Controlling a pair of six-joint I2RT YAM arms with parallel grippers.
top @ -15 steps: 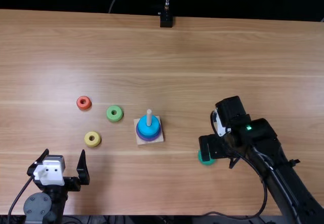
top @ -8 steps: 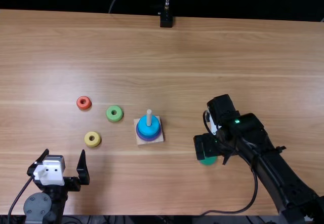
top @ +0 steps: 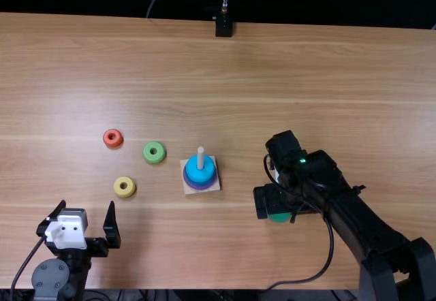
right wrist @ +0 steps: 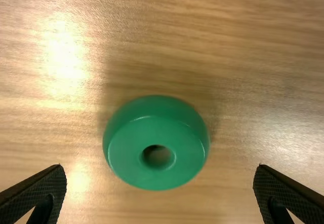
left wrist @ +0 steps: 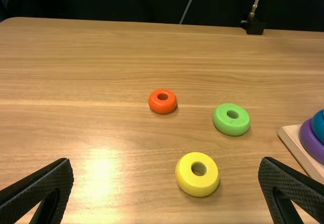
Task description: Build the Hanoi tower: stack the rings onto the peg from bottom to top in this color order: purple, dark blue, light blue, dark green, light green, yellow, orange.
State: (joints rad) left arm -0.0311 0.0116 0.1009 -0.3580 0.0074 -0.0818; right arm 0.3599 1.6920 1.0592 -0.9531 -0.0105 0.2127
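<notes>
Right tool (top: pixel 271 200) above glossy green ring (right wrist: pixel 126 155).

Count, loose rings: 4 in total. By colour: 1 orange ring (left wrist: pixel 162 106), 1 yellow ring (left wrist: pixel 197 187), 1 light green ring (left wrist: pixel 231 126), 1 dark green ring (right wrist: pixel 157 176). Count, stacked rings: 1 purple ring (left wrist: pixel 310 141) plus blue (top: pixel 199 176), at least 1, exact number unclear. Pegs: 1 peg (top: pixel 201 156). Wooden bases: 1 base (left wrist: pixel 297 145). Tables: 1 table (top: pixel 286 69).

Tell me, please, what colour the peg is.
The peg is pale beige, best seen in the top view.
</notes>
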